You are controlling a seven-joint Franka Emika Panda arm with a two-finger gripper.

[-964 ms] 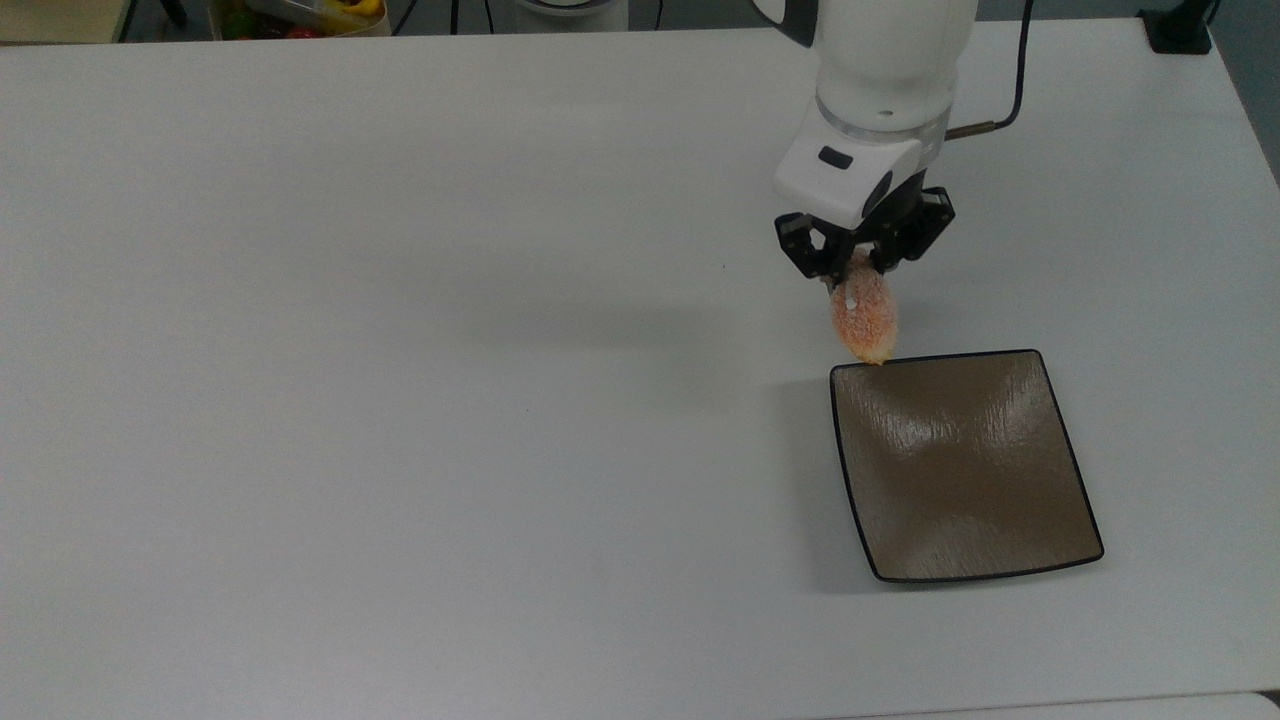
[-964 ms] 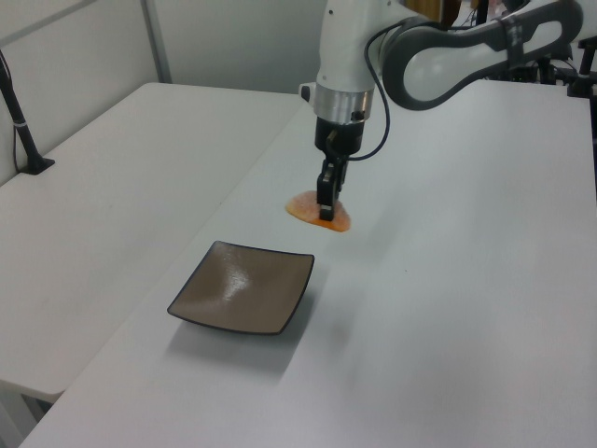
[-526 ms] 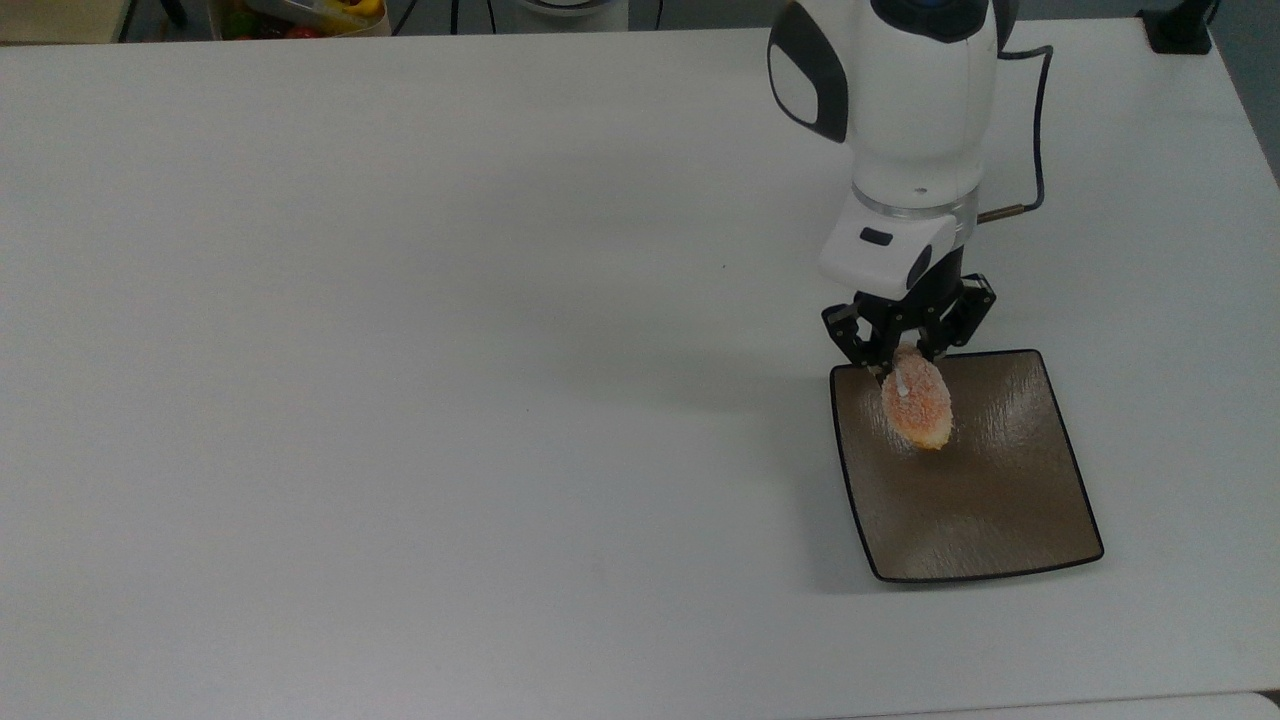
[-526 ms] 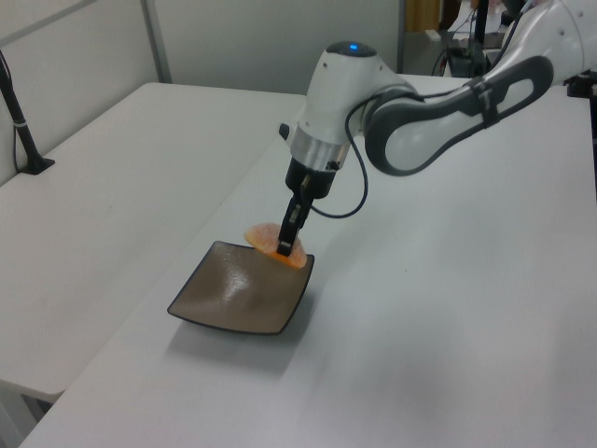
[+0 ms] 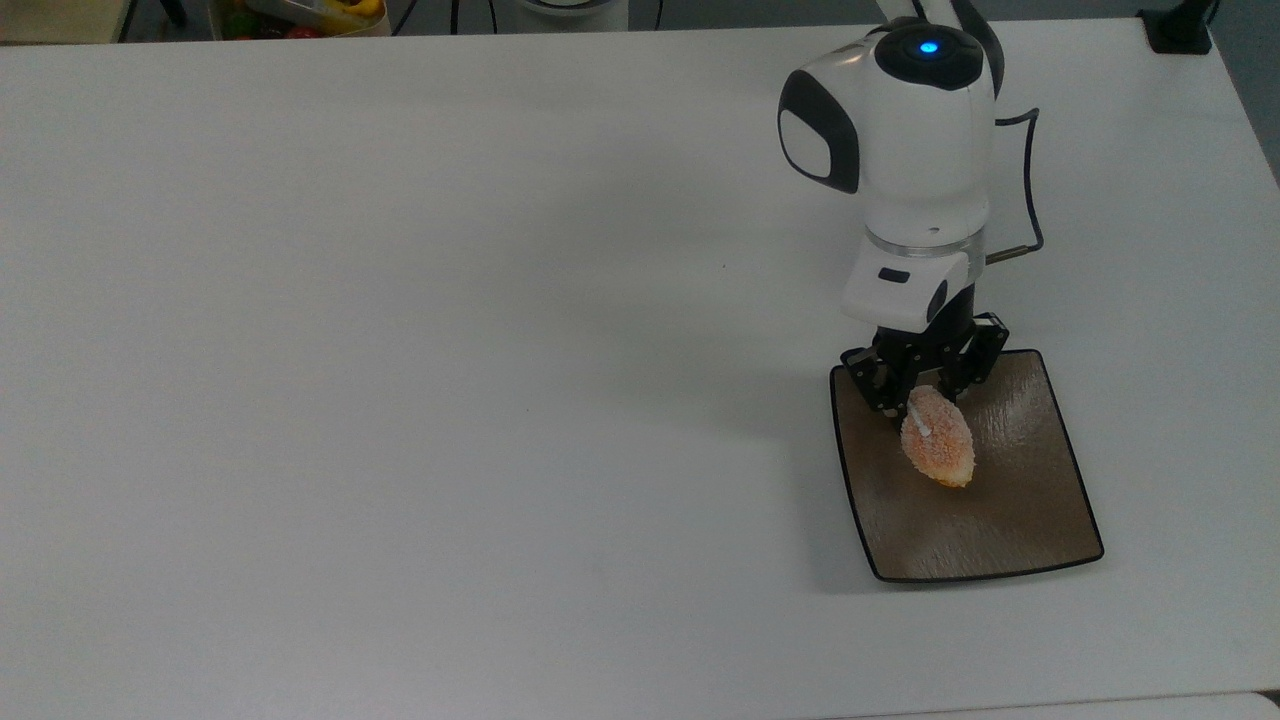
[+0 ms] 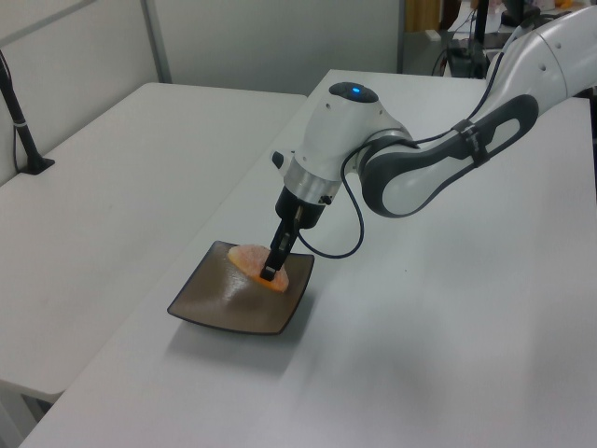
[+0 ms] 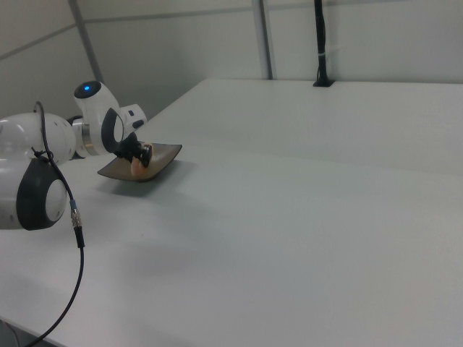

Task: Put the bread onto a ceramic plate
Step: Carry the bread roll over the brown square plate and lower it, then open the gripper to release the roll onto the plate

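Observation:
The bread (image 5: 940,452), an orange-pink oval roll with a short white stripe, sits low over the upper middle of the square brown ceramic plate (image 5: 1010,525); whether it touches the surface I cannot tell. My gripper (image 5: 925,400) reaches down over the plate's far edge and is opening around the roll's upper end. In the left view the gripper (image 6: 270,273) is opening around the bread (image 6: 250,256) above the far part of the plate (image 6: 219,308). The right view has the gripper (image 7: 143,155), the bread (image 7: 137,166) and the plate (image 7: 165,152) at the far left.
The plate lies near the white table's (image 5: 450,400) front right corner in the top view. A container of coloured items (image 5: 300,15) sits beyond the back edge, and a black post base (image 5: 1180,30) stands at the back right. A black cable (image 5: 1030,210) loops off the wrist.
The arm carried the bread from the table beyond the plate's far left corner to over the plate, then lowered it toward the plate's middle. The plate has not moved.

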